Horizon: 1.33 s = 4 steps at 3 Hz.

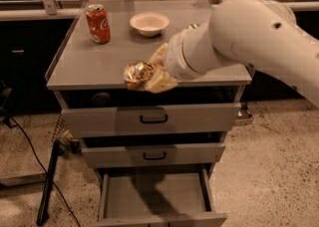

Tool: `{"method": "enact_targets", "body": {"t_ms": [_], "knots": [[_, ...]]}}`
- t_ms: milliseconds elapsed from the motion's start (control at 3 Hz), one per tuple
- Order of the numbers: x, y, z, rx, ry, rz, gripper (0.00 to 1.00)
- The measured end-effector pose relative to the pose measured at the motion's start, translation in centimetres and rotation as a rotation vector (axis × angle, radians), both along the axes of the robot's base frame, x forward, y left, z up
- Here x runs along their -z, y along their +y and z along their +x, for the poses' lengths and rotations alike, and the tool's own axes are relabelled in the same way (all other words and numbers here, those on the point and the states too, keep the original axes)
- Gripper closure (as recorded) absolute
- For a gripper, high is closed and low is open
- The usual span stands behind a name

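Note:
My gripper (149,75) is at the end of the thick white arm (239,37), over the front edge of the grey cabinet top (94,66). Its beige fingers (160,79) are shut on a crumpled shiny snack bag (136,71), which sticks out to the left, just above the top's front edge. A red soda can (97,23) stands upright at the back left. Beside it sits a white bowl (149,23). Only a sliver of a green can (192,26) shows behind the arm.
The cabinet has three drawers. The top drawer (152,119) and middle drawer (154,155) are closed; the bottom drawer (155,198) is pulled out and looks empty. A black cable and stand (50,181) sit on the floor at left. Office chairs stand behind.

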<state>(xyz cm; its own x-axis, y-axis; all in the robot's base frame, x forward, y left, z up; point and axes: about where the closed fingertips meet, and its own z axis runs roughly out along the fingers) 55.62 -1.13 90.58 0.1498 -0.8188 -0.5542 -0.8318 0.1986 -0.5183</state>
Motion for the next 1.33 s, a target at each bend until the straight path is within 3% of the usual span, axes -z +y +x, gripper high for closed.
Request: {"method": "enact_targets", "body": {"t_ms": [667,1333], "knots": [[-1.4,3.9,6.2,-0.040,-0.034,0.001,1.00],[-0.3,6.0,11.5,-0.032,-0.002,0.002,1.00]]}}
